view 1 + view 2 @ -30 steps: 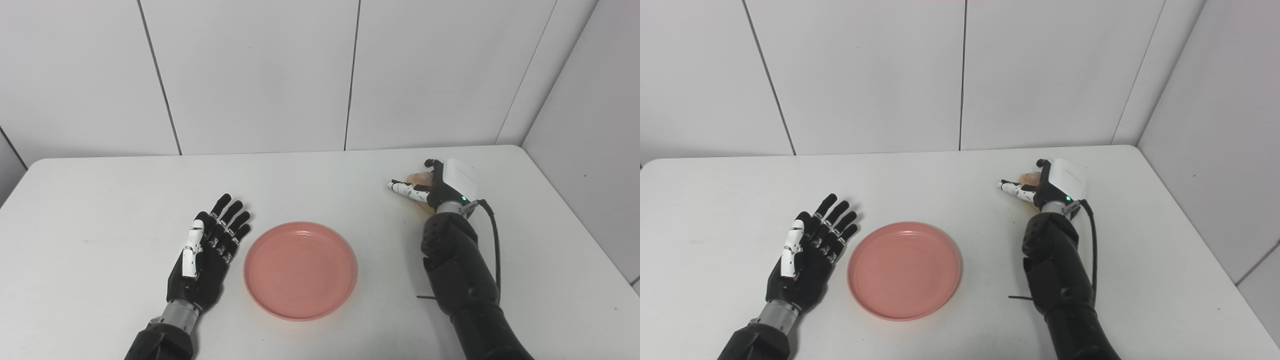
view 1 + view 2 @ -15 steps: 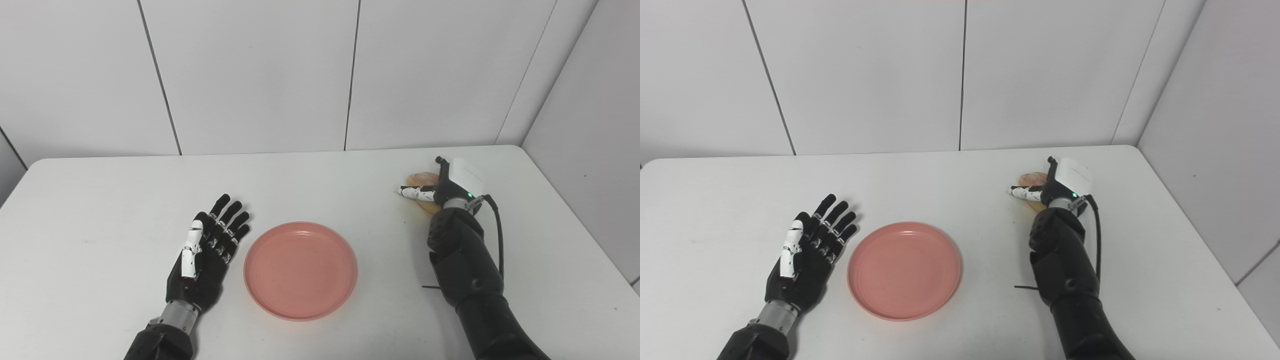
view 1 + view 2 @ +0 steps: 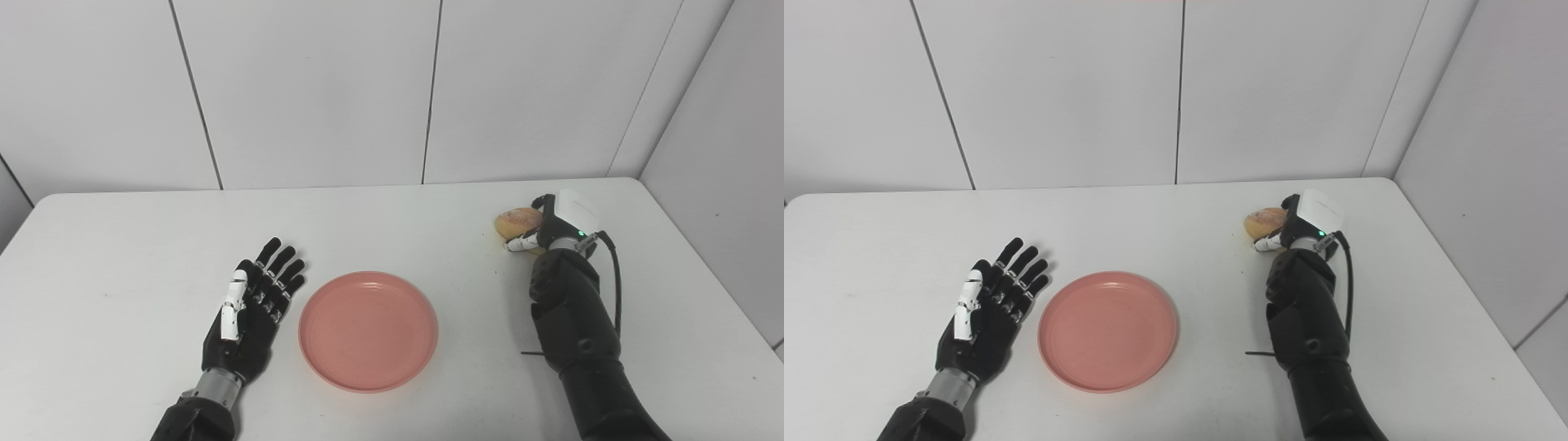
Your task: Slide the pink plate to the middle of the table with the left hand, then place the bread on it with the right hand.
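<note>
Two hands are at the white table (image 3: 122, 245). My right hand (image 3: 554, 223) is curled against the bread roll (image 3: 517, 222) near the far right corner, thumb tucked under its near side; whether the grip is firm I cannot tell. My left hand (image 3: 254, 300) lies flat, fingers spread, empty, just beside the pink plate (image 3: 367, 331), which sits mid-table. I judge the sliding done and the pick-up under way: next, lift the roll clear and carry it left to the plate.
</note>
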Controlling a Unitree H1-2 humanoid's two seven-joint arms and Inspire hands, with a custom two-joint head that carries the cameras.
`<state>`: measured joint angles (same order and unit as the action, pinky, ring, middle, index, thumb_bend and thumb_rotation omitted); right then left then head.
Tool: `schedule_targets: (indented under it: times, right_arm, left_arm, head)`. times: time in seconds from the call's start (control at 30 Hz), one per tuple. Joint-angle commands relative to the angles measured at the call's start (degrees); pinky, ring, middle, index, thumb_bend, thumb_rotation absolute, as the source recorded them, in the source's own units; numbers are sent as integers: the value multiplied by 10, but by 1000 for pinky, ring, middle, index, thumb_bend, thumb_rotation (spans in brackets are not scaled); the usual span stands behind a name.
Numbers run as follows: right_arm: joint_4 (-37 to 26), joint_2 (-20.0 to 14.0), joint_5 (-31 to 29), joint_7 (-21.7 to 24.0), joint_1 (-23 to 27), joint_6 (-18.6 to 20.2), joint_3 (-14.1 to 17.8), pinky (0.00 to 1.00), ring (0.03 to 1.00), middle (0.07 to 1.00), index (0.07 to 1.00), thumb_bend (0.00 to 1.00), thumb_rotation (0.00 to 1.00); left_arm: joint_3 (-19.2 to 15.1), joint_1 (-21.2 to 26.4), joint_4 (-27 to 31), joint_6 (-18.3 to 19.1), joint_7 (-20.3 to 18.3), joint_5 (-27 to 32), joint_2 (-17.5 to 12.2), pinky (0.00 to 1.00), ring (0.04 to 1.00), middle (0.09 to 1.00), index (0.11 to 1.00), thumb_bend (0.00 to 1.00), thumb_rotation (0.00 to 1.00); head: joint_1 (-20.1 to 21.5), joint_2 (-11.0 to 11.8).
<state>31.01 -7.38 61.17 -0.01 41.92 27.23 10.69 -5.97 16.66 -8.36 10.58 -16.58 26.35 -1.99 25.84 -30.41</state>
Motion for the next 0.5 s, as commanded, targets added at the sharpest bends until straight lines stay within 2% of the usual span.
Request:
schedule_targets:
  times: [0.0,0.07,0.1,0.17,0.47]
  right_arm:
    - [-19,-5,15,4,21,-3,3,317,415,455,563,563,19]
    - [-20,-4,16,4,21,-3,2,296,389,434,551,531,5]
    - [-21,-4,16,4,21,-3,1,273,358,460,515,531,2]
    - [-26,-4,11,11,21,-3,-1,249,332,432,532,523,0]
    - [-81,-5,10,31,16,-3,-9,260,348,428,543,520,0]
  left_arm:
    - [-1,-14,-4,29,11,-1,-4,953,914,929,915,324,1000]
    - [-2,-14,-5,30,12,0,-3,950,911,926,913,324,1000]
    - [-2,-14,-5,29,12,0,-3,949,910,924,912,324,1000]
    - [-2,-14,-5,29,12,-1,-3,946,908,921,909,325,1000]
    - [-1,-14,-6,29,15,-3,-1,945,909,922,909,328,1000]
  head:
    - [-1,-1]
    - [-1,-1]
    - [-1,-1]
    - [-1,-1]
    - [-5,1]
